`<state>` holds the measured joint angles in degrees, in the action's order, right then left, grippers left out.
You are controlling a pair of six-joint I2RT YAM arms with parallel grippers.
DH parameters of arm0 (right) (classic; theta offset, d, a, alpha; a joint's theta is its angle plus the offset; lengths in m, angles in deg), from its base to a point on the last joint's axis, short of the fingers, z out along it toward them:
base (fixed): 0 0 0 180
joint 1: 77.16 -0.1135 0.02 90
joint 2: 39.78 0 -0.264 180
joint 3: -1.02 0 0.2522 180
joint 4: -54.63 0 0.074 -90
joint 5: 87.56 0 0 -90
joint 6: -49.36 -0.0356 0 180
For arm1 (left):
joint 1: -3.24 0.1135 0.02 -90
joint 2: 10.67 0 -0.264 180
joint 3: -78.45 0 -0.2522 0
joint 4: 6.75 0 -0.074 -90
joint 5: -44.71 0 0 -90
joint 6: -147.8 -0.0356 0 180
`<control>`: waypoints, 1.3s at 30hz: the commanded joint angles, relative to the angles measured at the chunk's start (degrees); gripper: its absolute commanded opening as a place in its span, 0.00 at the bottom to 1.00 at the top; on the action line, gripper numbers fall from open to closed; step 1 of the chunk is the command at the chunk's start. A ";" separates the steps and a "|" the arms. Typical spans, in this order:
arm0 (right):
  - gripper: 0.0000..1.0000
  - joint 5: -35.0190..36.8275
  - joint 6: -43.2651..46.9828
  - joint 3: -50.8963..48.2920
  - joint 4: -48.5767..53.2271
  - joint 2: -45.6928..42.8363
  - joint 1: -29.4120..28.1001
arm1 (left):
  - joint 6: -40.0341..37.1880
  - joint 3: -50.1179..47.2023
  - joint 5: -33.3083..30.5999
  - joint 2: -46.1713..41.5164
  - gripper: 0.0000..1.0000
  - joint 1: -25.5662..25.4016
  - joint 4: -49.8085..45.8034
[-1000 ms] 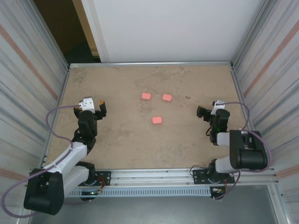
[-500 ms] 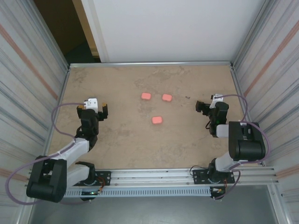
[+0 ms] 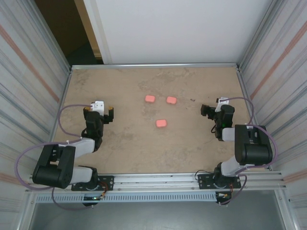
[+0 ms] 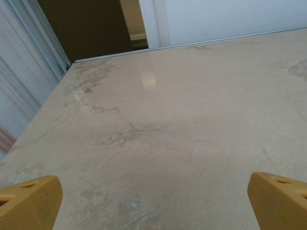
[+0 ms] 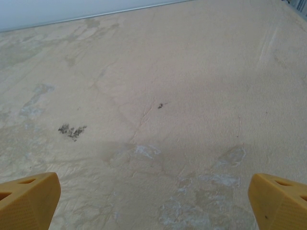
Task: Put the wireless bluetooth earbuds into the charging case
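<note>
- Past the middle of the table (image 3: pixel 124 153), toward the far edge: first pink case (image 3: pixel 149 98) and second pink case (image 3: pixel 171 100), side by side, close but not touching.
- A little nearer the near edge, lined up between those two: third pink case (image 3: pixel 161 123), alone.
- Close to the left edge: left gripper (image 3: pixel 98 115), wide open, holding nothing, bare table between its yellow fingertips (image 4: pixel 29 201).
- Off to its right, well apart: all three cases, first pink case the nearest.
- Close to the right edge: right gripper (image 3: pixel 215 110), wide open too, holding nothing, yellow fingertips (image 5: pixel 29 201) over bare table with a small dark smudge (image 5: pixel 72 130).
- Off to its left, well apart: same three cases, second pink case the nearest.
</note>
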<state>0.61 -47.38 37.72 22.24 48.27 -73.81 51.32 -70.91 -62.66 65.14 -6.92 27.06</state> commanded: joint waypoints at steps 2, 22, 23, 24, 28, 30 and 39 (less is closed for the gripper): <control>0.99 -0.79 1.66 0.53 0.47 0.36 -0.10 | -2.27 -2.62 4.94 2.81 0.99 0.90 8.99; 0.99 -0.80 1.74 0.53 0.62 0.37 -0.07 | 4.58 5.57 13.51 10.73 0.99 8.88 -0.30; 0.99 -0.78 1.81 0.53 0.61 0.37 -0.09 | 4.57 5.70 13.55 10.71 0.99 8.91 -0.57; 0.99 -0.67 1.82 0.46 0.47 0.28 -0.08 | 4.62 5.68 13.54 10.71 0.99 8.86 -0.60; 0.99 -0.52 1.89 0.44 0.45 0.32 -0.19 | 4.41 5.53 13.41 10.66 0.99 8.82 -0.38; 0.99 -0.52 1.89 0.44 0.45 0.28 -0.26 | 4.31 5.70 13.41 10.67 0.98 8.67 -0.57; 0.99 0.59 2.24 0.41 0.34 0.19 -0.85 | 4.31 5.70 13.40 10.67 0.99 8.73 -0.55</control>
<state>0.90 -46.13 37.72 22.44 48.27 -74.53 55.06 -65.62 -49.72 76.62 2.00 26.17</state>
